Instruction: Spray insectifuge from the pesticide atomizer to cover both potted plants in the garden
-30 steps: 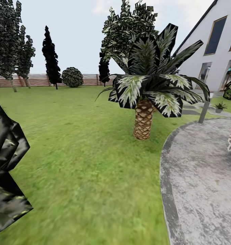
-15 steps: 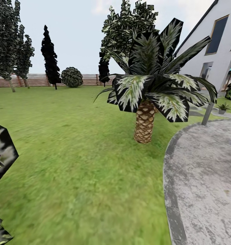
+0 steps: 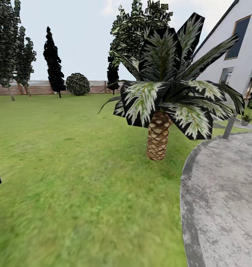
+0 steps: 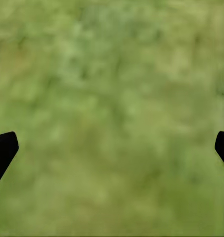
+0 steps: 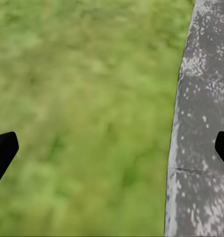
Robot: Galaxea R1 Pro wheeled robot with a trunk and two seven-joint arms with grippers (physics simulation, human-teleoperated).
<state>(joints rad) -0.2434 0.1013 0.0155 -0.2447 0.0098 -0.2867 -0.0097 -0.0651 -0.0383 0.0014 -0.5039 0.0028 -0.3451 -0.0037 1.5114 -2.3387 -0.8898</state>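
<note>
One scaly-trunked palm (image 3: pixel 157 139) stands beside the round mottled-stone patio (image 3: pixel 222 196).

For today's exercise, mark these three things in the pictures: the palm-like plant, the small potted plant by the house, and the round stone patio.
palm-like plant (image 3: pixel 157 135), head view, on its scaly trunk.
potted plant (image 3: pixel 246 119), head view, on its green leaves, far right near the house.
stone patio (image 3: pixel 222 193), head view, on its bare grey surface.

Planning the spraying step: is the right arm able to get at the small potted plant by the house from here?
Probably not. The potted plant sits far across the stone patio, while the right gripper hangs open over lawn at the patio's edge.
</note>
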